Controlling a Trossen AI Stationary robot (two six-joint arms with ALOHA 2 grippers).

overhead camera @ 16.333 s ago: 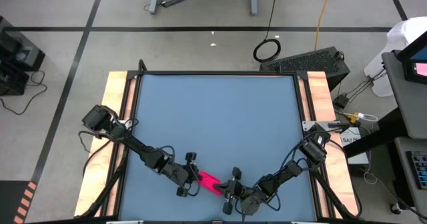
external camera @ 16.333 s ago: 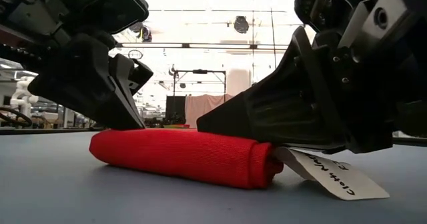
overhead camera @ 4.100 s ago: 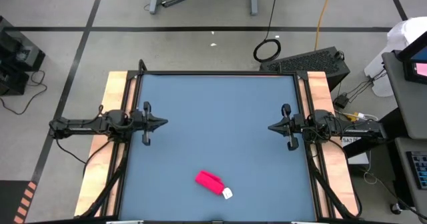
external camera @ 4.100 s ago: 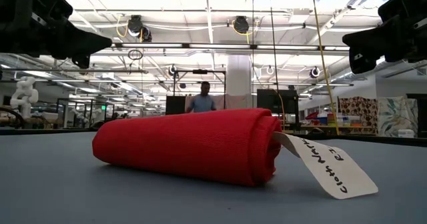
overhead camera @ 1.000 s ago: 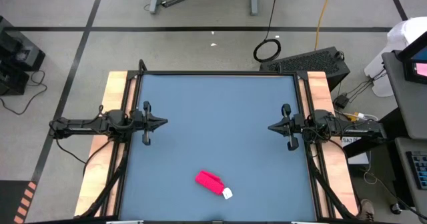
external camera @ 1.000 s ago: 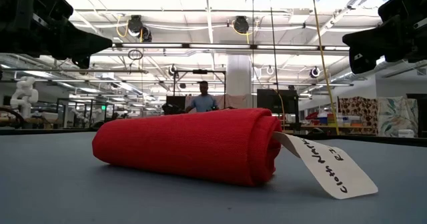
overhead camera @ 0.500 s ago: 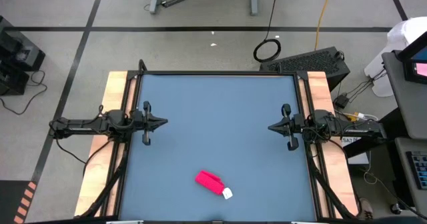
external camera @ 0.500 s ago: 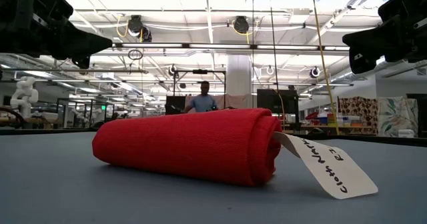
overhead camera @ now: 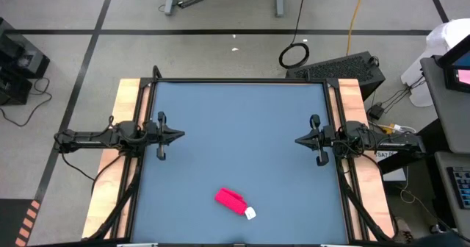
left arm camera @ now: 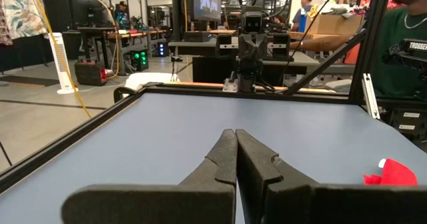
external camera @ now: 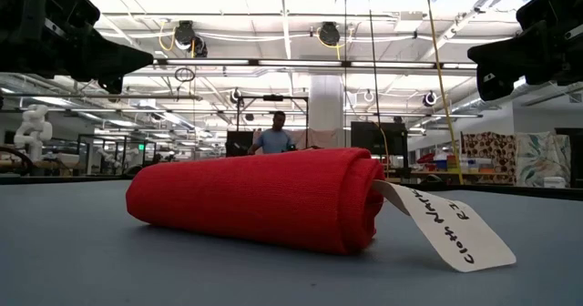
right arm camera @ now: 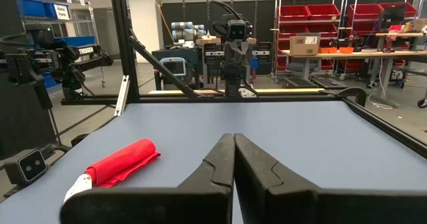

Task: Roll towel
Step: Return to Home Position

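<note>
The red-pink towel (overhead camera: pixel 230 199) lies rolled up on the blue table (overhead camera: pixel 242 122) near its front edge, its long side resting on the surface; it also shows in the low view (external camera: pixel 260 197) and both wrist views (right arm camera: pixel 120 161) (left arm camera: pixel 390 174). Its white tag (overhead camera: pixel 250 213) (external camera: pixel 446 229) sticks out of one end onto the table. My left gripper (overhead camera: pixel 180 136) (left arm camera: pixel 235 136) is shut at the table's left edge, far from the towel. My right gripper (overhead camera: pixel 297 140) (right arm camera: pixel 233 141) is shut at the right edge, pointing level across the table.
Black rails frame the table (overhead camera: pixel 239 81), with wooden side boards (overhead camera: pixel 121 151). A small camera (right arm camera: pixel 30 165) sits at the table's near edge. People stand in the room beyond the table (external camera: pixel 271 137) (left arm camera: pixel 407 37).
</note>
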